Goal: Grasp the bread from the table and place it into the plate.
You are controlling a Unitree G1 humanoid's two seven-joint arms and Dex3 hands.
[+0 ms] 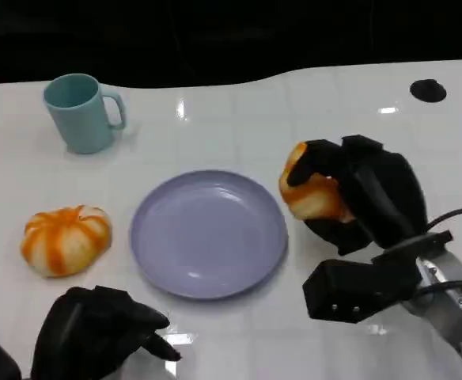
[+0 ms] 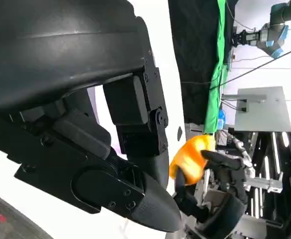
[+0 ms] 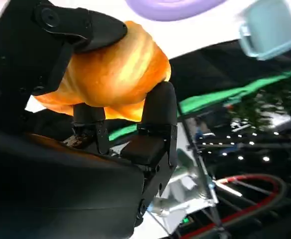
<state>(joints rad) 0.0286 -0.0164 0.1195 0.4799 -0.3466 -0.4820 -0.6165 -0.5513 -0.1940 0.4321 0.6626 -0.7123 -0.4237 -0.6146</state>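
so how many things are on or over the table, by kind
bread: 2, one held in the right hand
plate: 1
mug: 1
black disc: 1
total: 5

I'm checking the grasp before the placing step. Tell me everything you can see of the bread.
The bread is a rounded, golden-orange roll with a glossy crust, paler beneath. The right hand grips it, black fingers wrapping it from several sides, so much of it is hidden. It sits beside the right rim of the purple plate, not yet over it. It is clear of the table.
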